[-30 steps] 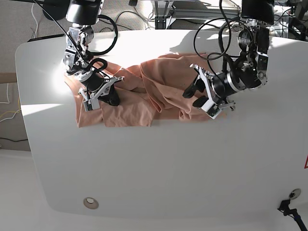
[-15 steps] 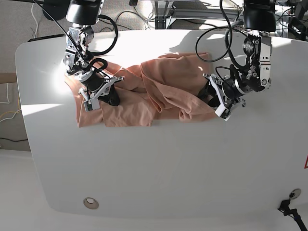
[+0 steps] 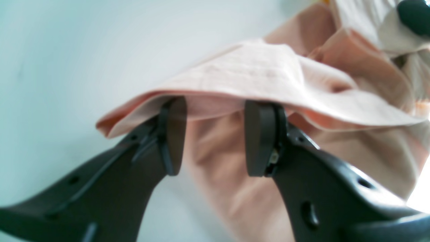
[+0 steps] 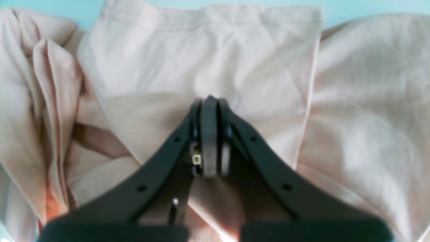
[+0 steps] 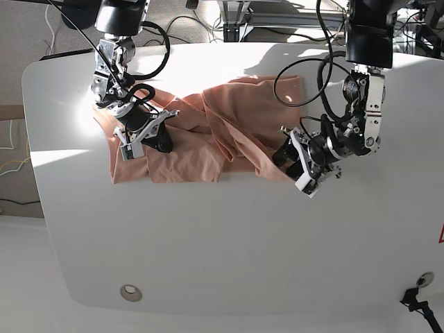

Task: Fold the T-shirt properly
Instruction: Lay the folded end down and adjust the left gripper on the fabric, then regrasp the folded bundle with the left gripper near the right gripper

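Base view: salmon-pink T-shirt [image 5: 208, 135] is seen crumpled across the far half of the white bench [image 5: 229, 250]. Right gripper [image 5: 144, 139] is pressed down on the shirt's end at this view's left. Left gripper [image 5: 295, 165] is placed at the shirt's near edge at this view's right.

Left wrist view: left gripper [image 3: 215, 137] jaws are spread, tips tucked under a raised fold of the T-shirt [image 3: 255, 77]; nothing is pinched.

Right wrist view: right gripper [image 4: 209, 134] jaws are pressed together over a flat panel of the T-shirt [image 4: 208, 50]; whether cloth is pinched cannot be told.

Harsh sunlight, blurred wrist views
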`<state>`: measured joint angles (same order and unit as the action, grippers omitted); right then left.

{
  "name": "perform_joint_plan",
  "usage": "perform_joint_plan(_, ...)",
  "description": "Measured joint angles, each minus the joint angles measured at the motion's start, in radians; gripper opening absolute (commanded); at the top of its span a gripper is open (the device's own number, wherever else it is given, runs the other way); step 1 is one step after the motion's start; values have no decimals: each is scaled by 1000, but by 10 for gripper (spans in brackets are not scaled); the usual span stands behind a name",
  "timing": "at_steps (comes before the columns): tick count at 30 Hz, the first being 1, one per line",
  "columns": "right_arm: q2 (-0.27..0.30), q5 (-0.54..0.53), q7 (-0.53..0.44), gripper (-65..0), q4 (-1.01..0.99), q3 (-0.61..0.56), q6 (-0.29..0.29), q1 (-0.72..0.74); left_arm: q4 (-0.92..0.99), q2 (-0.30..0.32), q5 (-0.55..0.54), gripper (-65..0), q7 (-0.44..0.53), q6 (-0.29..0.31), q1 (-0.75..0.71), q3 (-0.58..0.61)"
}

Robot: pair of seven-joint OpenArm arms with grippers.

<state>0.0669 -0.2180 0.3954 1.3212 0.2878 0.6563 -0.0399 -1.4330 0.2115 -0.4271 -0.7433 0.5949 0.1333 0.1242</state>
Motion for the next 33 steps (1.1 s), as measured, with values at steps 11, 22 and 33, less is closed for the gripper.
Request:
perform_joint_plan(11,0,0,0,-650,0,0,2,0,-34,-120,-2,-385,-1,3,41,205)
perform_joint_plan(22,0,1,1,-650,0,0,2,0,-320,-30,-13,-385,-77,5,-63,89)
perform_joint_plan(33,-1,0,0,-650,0,0,2,0,-269,47,-12,-234,-66,-56,-103,-90)
